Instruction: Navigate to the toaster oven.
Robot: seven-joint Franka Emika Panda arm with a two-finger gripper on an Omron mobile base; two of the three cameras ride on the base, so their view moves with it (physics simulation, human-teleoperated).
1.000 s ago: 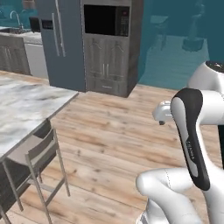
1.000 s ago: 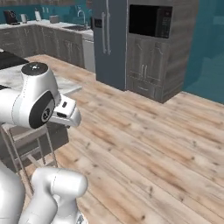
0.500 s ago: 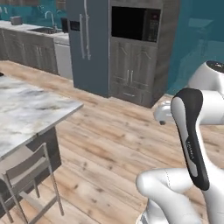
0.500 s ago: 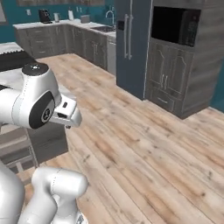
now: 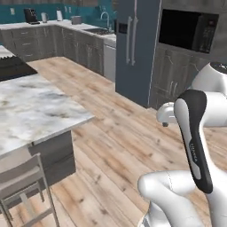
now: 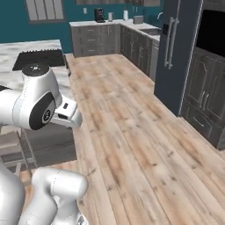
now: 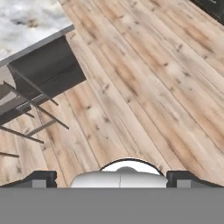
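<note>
Far counter items (image 5: 31, 15) too small to identify

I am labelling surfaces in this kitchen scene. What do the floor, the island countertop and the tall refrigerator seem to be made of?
The floor looks like light wood planks with a matte finish: long boards with grain lines and knots. The island countertop looks like polished marble or a similar stone: white with grey veins. The refrigerator looks like smooth painted or brushed metal, blue-grey, with long vertical handles; the render leaves the exact finish open.
</note>
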